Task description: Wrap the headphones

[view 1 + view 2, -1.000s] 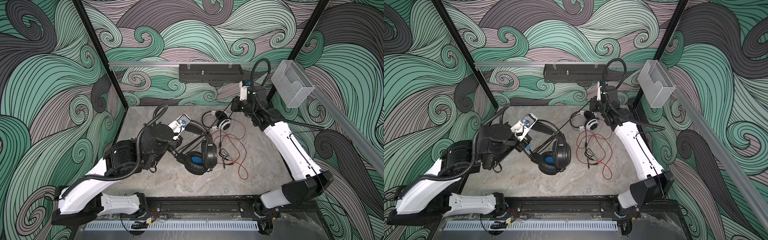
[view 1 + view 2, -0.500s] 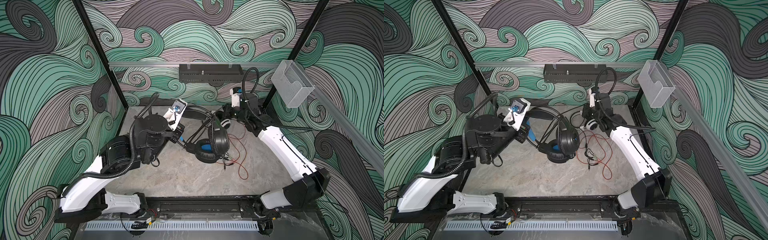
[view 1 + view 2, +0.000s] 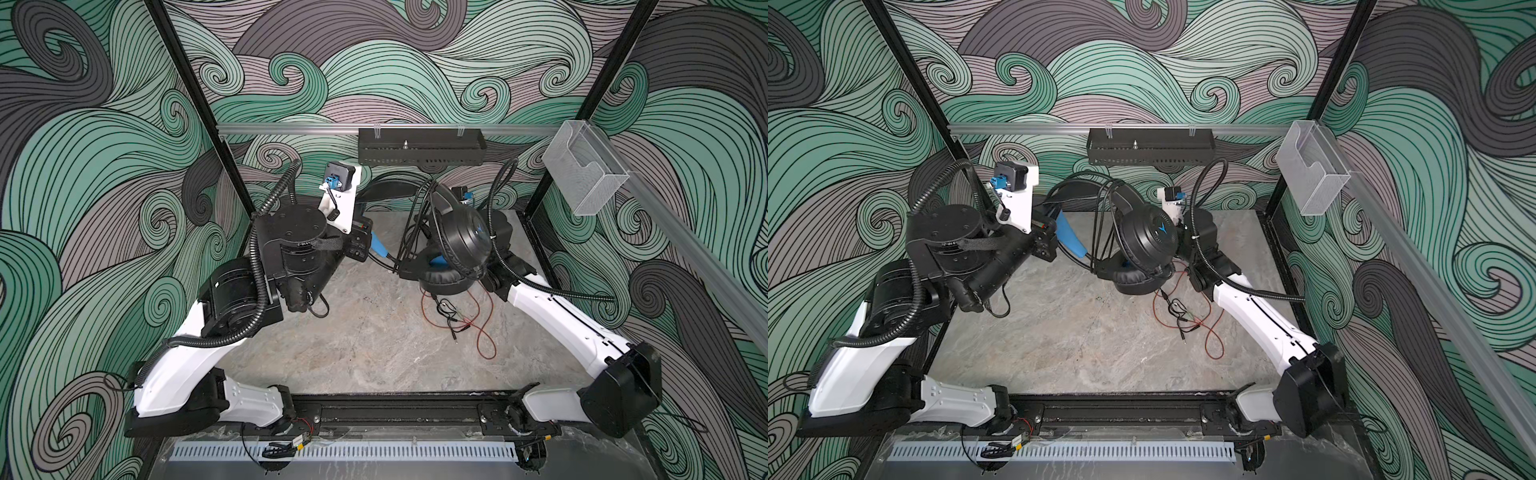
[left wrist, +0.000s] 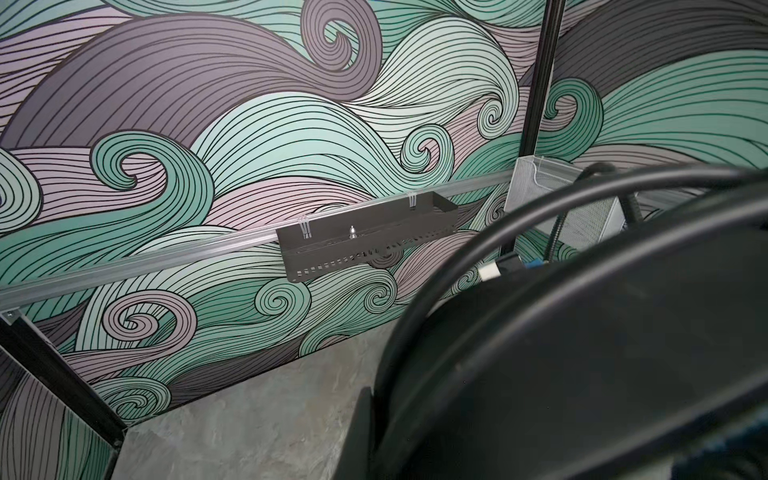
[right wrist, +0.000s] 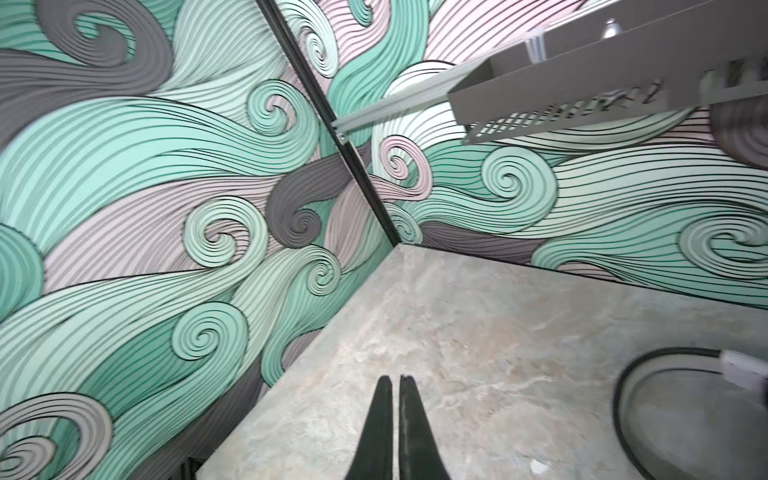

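Pinching the black over-ear headset (image 3: 462,239), by band or cable I cannot tell, the left gripper (image 3: 382,251) keeps blue jaws pressed together at far centre. Just behind that headset's cup, the right gripper (image 5: 395,388) is pressed together on nothing. Nearer, a thin red cable (image 3: 484,332) sprawls on the grey marble-patterned tabletop (image 3: 353,353), beside the right arm (image 3: 561,316).

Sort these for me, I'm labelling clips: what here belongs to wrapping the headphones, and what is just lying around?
Job: black headset, its black cable, red cable.
Just around: black wall tray, clear bin.
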Tool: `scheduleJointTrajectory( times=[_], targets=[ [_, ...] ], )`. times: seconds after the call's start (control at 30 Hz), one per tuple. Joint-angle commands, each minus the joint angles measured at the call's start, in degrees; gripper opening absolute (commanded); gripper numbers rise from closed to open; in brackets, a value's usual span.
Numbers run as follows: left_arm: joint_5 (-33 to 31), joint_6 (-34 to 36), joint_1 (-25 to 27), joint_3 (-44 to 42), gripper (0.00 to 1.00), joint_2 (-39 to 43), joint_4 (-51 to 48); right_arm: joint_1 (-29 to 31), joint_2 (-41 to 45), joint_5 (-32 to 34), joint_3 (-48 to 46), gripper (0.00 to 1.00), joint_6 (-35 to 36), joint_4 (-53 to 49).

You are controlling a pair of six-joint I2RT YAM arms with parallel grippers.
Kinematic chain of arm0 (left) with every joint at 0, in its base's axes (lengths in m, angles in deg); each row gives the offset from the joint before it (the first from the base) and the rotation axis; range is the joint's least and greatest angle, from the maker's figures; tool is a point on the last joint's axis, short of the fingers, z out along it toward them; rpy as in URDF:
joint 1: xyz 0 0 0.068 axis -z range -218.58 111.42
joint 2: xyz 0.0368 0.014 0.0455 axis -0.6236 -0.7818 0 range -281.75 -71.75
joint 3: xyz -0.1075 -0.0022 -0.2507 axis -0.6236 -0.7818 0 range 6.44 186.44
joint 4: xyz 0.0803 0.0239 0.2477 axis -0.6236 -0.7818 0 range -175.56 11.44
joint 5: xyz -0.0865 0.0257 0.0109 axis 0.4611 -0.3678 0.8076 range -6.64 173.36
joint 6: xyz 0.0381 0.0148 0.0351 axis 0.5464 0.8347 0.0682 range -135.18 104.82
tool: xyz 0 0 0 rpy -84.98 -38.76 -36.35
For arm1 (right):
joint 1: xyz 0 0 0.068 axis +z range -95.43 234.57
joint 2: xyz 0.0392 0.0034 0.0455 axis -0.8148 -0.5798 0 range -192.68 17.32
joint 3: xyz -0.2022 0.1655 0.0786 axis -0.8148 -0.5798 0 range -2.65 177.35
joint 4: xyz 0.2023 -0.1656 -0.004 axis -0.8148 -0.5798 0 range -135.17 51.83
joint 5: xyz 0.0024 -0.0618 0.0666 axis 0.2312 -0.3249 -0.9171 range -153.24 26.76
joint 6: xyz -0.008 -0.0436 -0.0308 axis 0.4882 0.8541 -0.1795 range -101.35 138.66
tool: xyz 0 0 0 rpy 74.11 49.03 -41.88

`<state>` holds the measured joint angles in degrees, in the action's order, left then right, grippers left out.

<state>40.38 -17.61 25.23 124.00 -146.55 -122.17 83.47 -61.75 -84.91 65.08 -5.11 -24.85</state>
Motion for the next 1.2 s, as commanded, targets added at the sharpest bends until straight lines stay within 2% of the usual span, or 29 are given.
scheduleJointTrajectory(
  times=[0.0, 0.2, 0.47, 0.67, 1.0, 1.17],
  targets=[
    [0.7, -5.6, -1.0, 3.5, 0.00, 0.4, 8.8, 1.5, -1.5, -4.2, -0.7, 0.04, -4.5, 7.4],
    [1.6, -7.6, -2.0, 4.2, 0.00, 0.1, 7.7, 3.3, -5.1, -5.6, -2.1, 0.05, -10.0, 13.7],
    [1.4, -9.2, -3.1, 4.1, 0.00, 0.3, 6.3, 6.7, -7.4, -11.3, -2.9, 0.04, -10.7, 14.8],
    [1.0, -10.8, -4.6, 3.1, 0.00, 0.8, 5.4, 10.9, -2.5, -12.5, -7.3, 0.06, -2.6, 8.4],
    [2.9, -15.8, -8.4, 2.2, 0.00, 0.9, 3.4, 14.0, 0.8, -14.2, -11.0, 0.07, 2.7, 3.4],
    [2.9, -22.8, -13.0, 1.4, 0.00, 0.8, 1.8, 15.0, 4.1, -12.4, -14.4, 0.06, 4.6, -0.4]
  ],
)
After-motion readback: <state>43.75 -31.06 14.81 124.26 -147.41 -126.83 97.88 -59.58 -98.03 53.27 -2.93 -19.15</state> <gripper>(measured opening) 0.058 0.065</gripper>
